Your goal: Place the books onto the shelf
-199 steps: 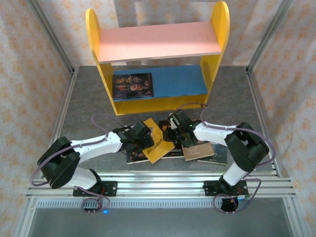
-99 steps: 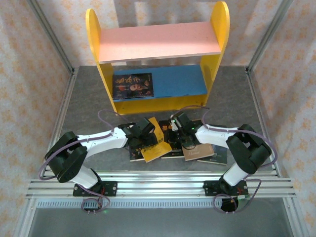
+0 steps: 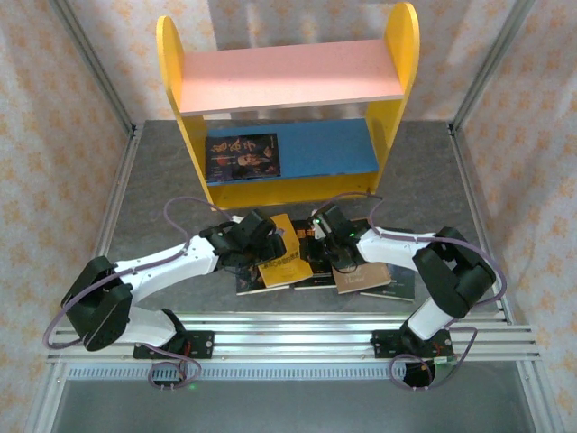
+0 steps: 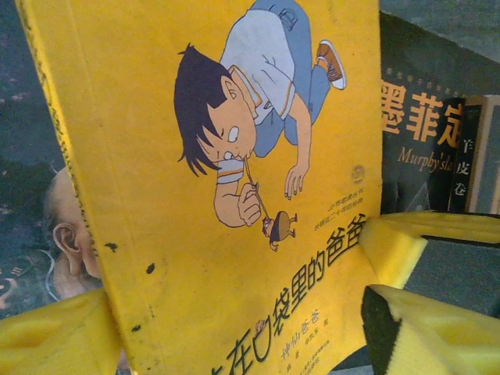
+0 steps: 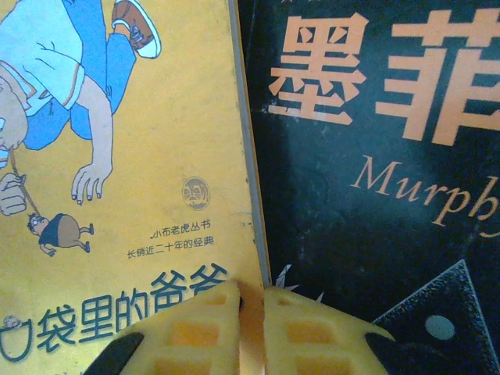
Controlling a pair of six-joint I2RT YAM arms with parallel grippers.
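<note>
Where it rests, yellow book [image 3: 284, 262] overlaps dark books [image 5: 375, 156].

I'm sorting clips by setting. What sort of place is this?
Probably a lab test cell rather than a home: wallpapered panels box in a grey table, an aluminium rail runs along its near edge, and the shelf looks like a toy-sized prop.

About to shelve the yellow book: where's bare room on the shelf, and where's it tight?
The pink upper board is bare end to end. The blue lower board is free from the dark book at its left end to the right side panel. Crowded: the table in front, where the yellow book and other books overlap.
</note>
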